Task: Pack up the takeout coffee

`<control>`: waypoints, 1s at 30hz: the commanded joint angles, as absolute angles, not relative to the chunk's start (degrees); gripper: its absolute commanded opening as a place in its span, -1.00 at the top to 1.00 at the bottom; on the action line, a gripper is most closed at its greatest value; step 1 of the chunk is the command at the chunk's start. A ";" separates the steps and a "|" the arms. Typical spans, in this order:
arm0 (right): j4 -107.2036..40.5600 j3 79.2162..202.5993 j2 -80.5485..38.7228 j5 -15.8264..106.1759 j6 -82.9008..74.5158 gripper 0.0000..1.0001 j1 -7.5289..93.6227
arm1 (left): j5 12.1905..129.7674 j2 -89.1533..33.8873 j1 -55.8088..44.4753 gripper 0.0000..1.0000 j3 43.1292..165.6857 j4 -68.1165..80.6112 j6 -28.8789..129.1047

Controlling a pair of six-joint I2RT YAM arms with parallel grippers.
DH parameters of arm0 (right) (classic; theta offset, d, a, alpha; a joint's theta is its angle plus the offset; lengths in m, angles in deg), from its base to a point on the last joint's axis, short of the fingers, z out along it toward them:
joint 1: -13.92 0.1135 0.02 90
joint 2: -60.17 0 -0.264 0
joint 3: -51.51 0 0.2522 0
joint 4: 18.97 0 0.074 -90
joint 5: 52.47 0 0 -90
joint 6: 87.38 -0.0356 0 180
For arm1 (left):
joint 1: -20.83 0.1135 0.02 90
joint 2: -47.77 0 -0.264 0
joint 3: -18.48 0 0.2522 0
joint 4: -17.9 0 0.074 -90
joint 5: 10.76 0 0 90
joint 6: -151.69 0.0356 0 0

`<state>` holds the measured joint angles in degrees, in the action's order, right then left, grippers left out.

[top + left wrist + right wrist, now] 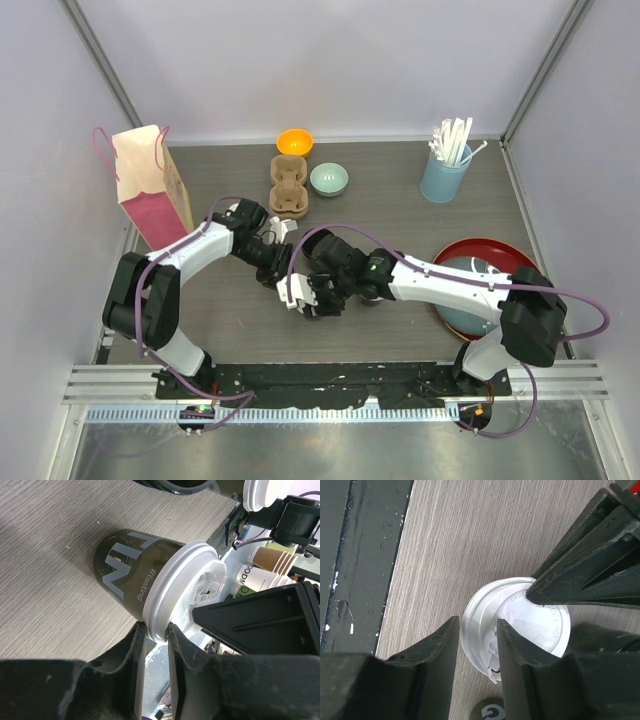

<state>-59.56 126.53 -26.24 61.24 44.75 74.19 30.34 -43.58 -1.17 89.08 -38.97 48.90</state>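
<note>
You are early in the packing, as far as these views let you judge. The cardboard cup carrier (290,187) in the upper middle of the overhead view shows bare wells. The pink-and-tan paper bag (150,190) stands at the upper left, well apart from the work, and I can see nothing loaded into either. One of the two black paper cups (130,575) you can see stands on the wood-grain tabletop (400,220) in the middle of the overhead frame. It is mostly hidden there under both arms, and its white lid (530,625) is on top. I cannot tell whether that lid is snapped fully down. Your left hand (156,630) is closed on the lid's rim at the lower middle of the left wrist view, with the cup body running off to the upper left. Your right hand (476,625) straddles the same lid's edge from the bottom centre of its own view. A sliver of tabletop shows beside the outer finger, so I cannot tell whether it pinches or merely brackets the rim. In my judgement, you have yet to settle the lid, carry the cup up the frame to the carrier, and then see to the bag.
</note>
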 commanded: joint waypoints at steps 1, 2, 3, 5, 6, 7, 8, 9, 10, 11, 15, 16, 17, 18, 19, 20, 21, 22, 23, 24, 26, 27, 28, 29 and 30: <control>-60.06 129.87 -25.17 61.97 44.28 0.21 74.12 | 32.48 -44.07 -1.23 0.49 89.81 -39.19 50.80; -60.06 130.05 -25.09 61.62 43.93 0.21 74.13 | 32.57 -43.90 -1.14 0.49 89.81 -39.27 50.88; -60.06 130.40 -25.00 61.53 43.50 0.20 74.13 | 32.66 -43.81 -1.23 0.49 89.81 -39.27 50.97; -60.15 130.66 -24.91 61.53 43.23 0.18 74.13 | 32.57 -43.72 -1.23 0.49 89.72 -39.27 50.97; -60.15 130.75 -24.82 61.61 43.14 0.18 74.13 | 32.57 -43.72 -1.23 0.49 89.72 -39.27 50.97; -60.15 130.84 -24.82 61.53 43.05 0.18 74.04 | 32.66 -43.72 -1.23 0.49 89.63 -39.36 51.06; -60.15 130.75 -24.91 61.44 42.96 0.20 74.04 | 32.66 -43.72 -1.23 0.49 89.72 -39.36 51.06; -60.15 130.58 -24.91 61.18 43.05 0.23 74.12 | 32.57 -43.72 -1.23 0.49 89.81 -39.45 51.06; -60.15 130.32 -25.08 61.09 43.05 0.25 74.13 | 32.66 -43.72 -1.14 0.49 89.81 -39.45 51.06; -60.15 130.23 -25.17 61.00 43.05 0.27 74.13 | 32.66 -43.72 -1.14 0.49 89.81 -39.45 51.06; -60.94 129.53 -25.79 60.30 43.31 0.35 74.12 | 32.57 -43.81 -1.14 0.49 89.81 -39.45 51.06; -60.94 129.17 -25.79 59.95 43.58 0.35 74.04 | 32.66 -43.98 -1.23 0.49 89.81 -39.45 51.06; -60.85 129.00 -26.05 59.86 43.75 0.38 74.12 | 32.66 -44.07 -1.23 0.49 89.81 -39.45 50.97; -60.85 128.65 -26.23 59.77 43.67 0.39 74.04 | 32.75 -44.25 -1.23 0.49 89.72 -39.36 50.97; -60.94 128.47 -26.40 59.68 43.67 0.42 74.04 | 32.75 -44.60 -1.14 0.49 89.81 -39.36 50.97; -60.85 128.29 -26.49 59.51 43.67 0.44 74.12 | 32.83 -44.77 -1.23 0.49 89.81 -39.45 50.97; -60.85 127.94 -26.84 59.42 43.67 0.51 74.04 | 32.83 -44.86 -1.14 0.49 89.81 -39.36 50.88; -60.94 127.68 -26.93 59.24 43.84 0.53 74.12 | 32.92 -45.39 -1.14 0.49 89.81 -39.45 50.88; -60.94 127.33 -27.02 58.98 44.19 0.56 74.13 | 32.83 -45.48 -1.05 0.50 89.81 -39.45 50.88; -60.85 126.63 -27.11 58.81 44.37 0.59 74.13 | 32.83 -45.74 -1.05 0.50 89.81 -39.45 50.80; -60.68 125.57 -27.11 58.37 44.55 0.61 74.12 | 32.66 -46.09 -0.70 0.50 89.89 -39.62 50.79; -60.33 124.70 -26.93 58.36 44.28 0.62 74.13 | 32.48 -46.18 -0.70 0.50 89.89 -39.63 50.79; -60.15 124.25 -26.67 58.45 43.93 0.62 74.13 | 32.48 -46.27 -0.61 0.51 89.89 -39.63 50.79; -59.80 123.73 -26.32 58.45 43.84 0.62 74.13 | 32.40 -46.44 -0.53 0.51 89.98 -39.63 50.79; -59.01 122.85 -25.88 58.63 43.58 0.59 74.04 | 32.39 -46.53 -0.52 0.50 89.98 -39.63 50.79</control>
